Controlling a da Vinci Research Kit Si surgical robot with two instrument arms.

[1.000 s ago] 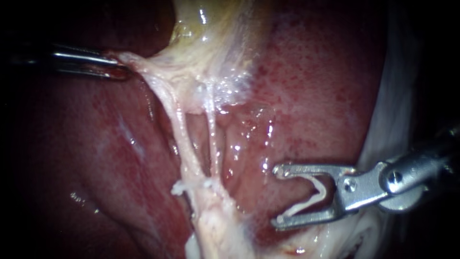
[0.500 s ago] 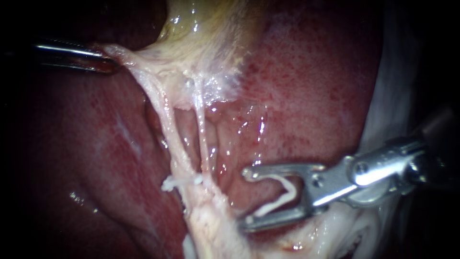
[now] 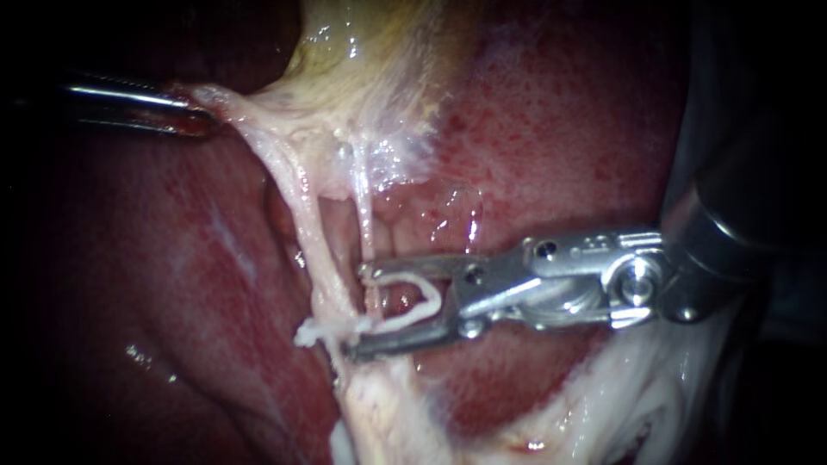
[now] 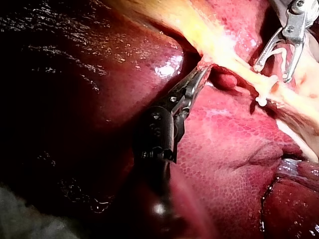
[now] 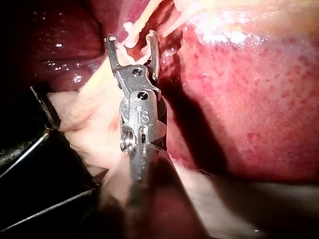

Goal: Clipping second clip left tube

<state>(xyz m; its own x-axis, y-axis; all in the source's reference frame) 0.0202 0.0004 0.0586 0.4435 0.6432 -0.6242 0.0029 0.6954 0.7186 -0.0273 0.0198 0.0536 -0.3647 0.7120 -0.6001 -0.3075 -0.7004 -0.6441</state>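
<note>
Silver right tool (image 3: 355, 310), holding a white V-shaped clip (image 3: 428, 301) in wide jaws, straddles a thin pale tube (image 3: 367, 232); slim left tool (image 3: 202, 125) clamps pale tissue (image 3: 250, 120).

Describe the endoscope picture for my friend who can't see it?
My right instrument, its jaws holding an open white clip, reaches the pale tubes just above a fitted clip. My left instrument holds pale tissue taut over the red liver.
</note>
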